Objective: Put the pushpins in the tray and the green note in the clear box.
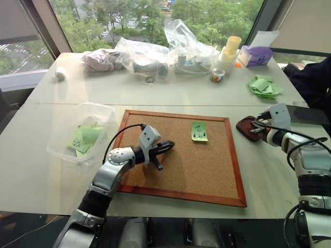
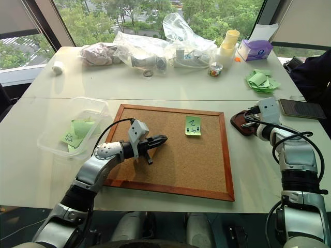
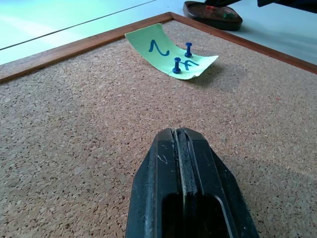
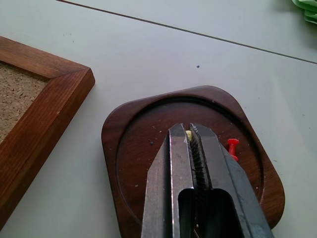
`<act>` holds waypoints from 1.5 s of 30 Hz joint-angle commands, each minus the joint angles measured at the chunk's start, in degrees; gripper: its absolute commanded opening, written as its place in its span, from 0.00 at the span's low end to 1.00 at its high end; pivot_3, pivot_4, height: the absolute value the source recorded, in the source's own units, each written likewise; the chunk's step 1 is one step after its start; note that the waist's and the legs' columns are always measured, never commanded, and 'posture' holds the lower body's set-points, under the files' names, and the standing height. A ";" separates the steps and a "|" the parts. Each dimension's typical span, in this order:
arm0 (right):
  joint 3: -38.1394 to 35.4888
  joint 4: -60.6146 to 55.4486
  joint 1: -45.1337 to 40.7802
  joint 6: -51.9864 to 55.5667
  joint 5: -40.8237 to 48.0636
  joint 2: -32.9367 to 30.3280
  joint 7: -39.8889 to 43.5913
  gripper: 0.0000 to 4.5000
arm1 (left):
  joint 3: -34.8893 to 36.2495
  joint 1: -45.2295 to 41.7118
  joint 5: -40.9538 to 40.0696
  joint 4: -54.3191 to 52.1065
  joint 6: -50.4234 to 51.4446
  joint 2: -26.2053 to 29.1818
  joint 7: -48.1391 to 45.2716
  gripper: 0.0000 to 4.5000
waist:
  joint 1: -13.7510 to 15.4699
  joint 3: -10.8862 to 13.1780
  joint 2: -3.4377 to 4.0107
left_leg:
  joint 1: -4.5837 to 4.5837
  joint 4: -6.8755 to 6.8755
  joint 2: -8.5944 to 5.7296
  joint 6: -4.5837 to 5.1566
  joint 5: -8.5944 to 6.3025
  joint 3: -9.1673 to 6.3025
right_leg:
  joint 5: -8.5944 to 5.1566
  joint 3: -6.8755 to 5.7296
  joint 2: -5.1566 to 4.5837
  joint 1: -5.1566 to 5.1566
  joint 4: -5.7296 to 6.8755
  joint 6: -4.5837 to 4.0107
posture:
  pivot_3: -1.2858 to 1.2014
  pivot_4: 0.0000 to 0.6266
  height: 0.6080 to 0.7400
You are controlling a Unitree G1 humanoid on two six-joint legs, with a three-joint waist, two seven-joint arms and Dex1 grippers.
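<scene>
With your right hand (image 4: pixel 190 136) over the tray (image 4: pixel 143 124) near the table's right edge, fingers pinching a yellow pushpin (image 4: pixel 188 134), open fully and low beside the red pushpin (image 4: pixel 232 147); left hand (image 3: pixel 181 136) is closed, green note (image 1: pixel 199 130) still pinned to the cork board (image 1: pixel 181 170).

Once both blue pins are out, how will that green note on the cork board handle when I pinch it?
Likely floppy: the note already curls up off the cork board at its free end. Probably very light, so it may slide rather than lift. The two pins hold it for now; tugging early could tear it.
</scene>
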 commanded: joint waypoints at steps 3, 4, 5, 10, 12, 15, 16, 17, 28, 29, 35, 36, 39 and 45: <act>-1.47 -1.91 0.32 0.83 1.22 -0.34 0.00 0.52 | -0.30 1.82 1.21 1.89 1.45 0.93 0.20 0.00 | -0.01 -0.01 0.02 | 0.00 -0.01 0.00 0.00 0.00 -0.01 | 0.00 0.00 0.00 0.00 0.00 0.00 | 0.52 0.24 1.00; -1.57 -2.49 0.28 1.06 1.43 -0.44 0.10 0.65 | -0.28 1.81 1.20 1.97 1.42 0.94 0.17 0.00 | -0.01 -0.03 0.05 | 0.00 -0.01 0.00 0.00 0.00 0.00 | 0.00 0.01 0.00 0.00 0.00 0.00 | 0.52 0.24 1.00; -1.63 -3.11 0.23 1.20 1.61 -0.60 0.20 0.76 | -0.29 1.79 1.19 2.03 1.40 0.93 0.17 0.00 | -0.04 -0.04 0.06 | 0.01 -0.01 0.00 0.00 0.00 -0.01 | 0.00 0.01 0.00 0.00 0.00 0.00 | 0.52 0.24 1.00; -1.52 -8.45 -0.49 2.76 3.20 -1.33 1.46 0.97 | -0.63 1.59 1.28 2.27 1.31 0.46 0.32 0.00 | -0.02 -0.06 0.10 | 0.03 -0.03 0.01 0.00 0.00 -0.02 | 0.00 0.03 0.00 0.00 0.00 0.00 | 0.52 0.24 1.00; -1.30 -11.44 -0.85 4.01 4.51 -1.19 2.55 0.97 | -0.71 1.56 1.28 2.24 1.32 0.35 0.32 0.00 | -0.01 -0.06 0.10 | 0.03 -0.03 0.01 0.00 0.00 -0.02 | 0.00 0.03 0.00 0.00 0.00 0.00 | 0.52 0.24 1.00; 0.16 -15.47 -0.57 5.48 6.19 -0.99 5.16 0.97 | -0.63 1.46 1.33 2.38 1.26 0.33 0.23 0.00 | 0.00 -0.06 0.10 | 0.03 -0.03 0.02 0.01 0.00 -0.04 | 0.00 0.03 0.00 0.00 0.00 0.00 | 0.52 0.24 1.00; 0.77 -16.94 -0.36 6.05 6.85 -0.83 6.07 0.97 | -0.59 1.44 1.36 2.42 1.25 0.34 0.21 0.00 | 0.00 -0.06 0.10 | 0.03 -0.03 0.02 0.01 -0.01 -0.04 | 0.00 0.03 0.00 0.00 0.00 0.00 | 0.52 0.24 1.00; 1.62 -18.65 -0.14 6.80 7.58 -0.55 7.04 0.97 | -0.54 1.41 1.36 2.43 1.28 0.38 0.18 0.00 | 0.00 -0.06 0.10 | 0.03 -0.03 0.02 0.01 -0.01 -0.04 | 0.00 0.03 0.00 0.00 -0.01 0.00 | 0.52 0.24 1.00; 10.81 -25.24 0.86 8.06 8.42 4.39 8.13 0.85 | -0.29 1.31 1.42 2.34 1.28 0.52 0.35 0.00 | 0.00 -0.06 0.10 | 0.02 -0.02 0.04 0.06 -0.04 -0.07 | 0.00 0.03 -0.04 -0.01 -0.01 -0.01 | 0.52 0.24 1.00; 11.39 -24.37 0.67 7.73 7.98 4.82 7.77 0.79 | -0.27 1.33 1.43 2.30 1.28 0.53 0.38 0.00 | 0.00 -0.06 0.10 | 0.02 -0.02 0.03 0.06 -0.04 -0.07 | 0.00 0.03 -0.04 -0.01 -0.01 -0.01 | 0.52 0.24 1.00; 13.80 -21.89 0.71 5.14 6.06 5.86 7.63 0.45 | -0.04 1.52 1.45 2.02 1.21 0.68 0.58 0.00 | -0.01 -0.06 0.10 | 0.00 -0.02 0.03 0.08 -0.05 -0.07 | 0.00 0.03 -0.04 -0.03 -0.01 -0.01 | 0.52 0.24 1.00; 14.11 -21.61 0.81 4.73 5.83 6.01 7.70 0.45 | 0.01 1.56 1.44 2.00 1.22 0.72 0.59 0.00 | -0.01 -0.06 0.10 | 0.01 -0.02 0.03 0.08 -0.05 -0.06 | 0.00 0.03 -0.04 -0.03 -0.01 -0.01 | 0.52 0.24 1.00; 14.28 -20.80 0.88 4.31 5.62 6.58 7.63 0.45 | 0.02 1.63 1.47 1.98 1.21 0.82 0.64 0.00 | -0.01 -0.06 0.10 | 0.01 -0.03 0.03 0.08 -0.05 -0.06 | 0.00 0.03 -0.04 -0.03 -0.01 -0.01 | 0.52 0.24 1.00; 15.18 -20.36 2.07 3.72 5.03 6.69 8.13 0.33 | -0.01 1.75 1.50 1.70 1.33 0.86 0.82 0.00 | -0.01 -0.06 0.10 | 0.01 -0.02 0.03 0.08 -0.05 -0.06 | 0.00 0.03 -0.04 -0.03 -0.01 -0.01 | 0.52 0.24 1.00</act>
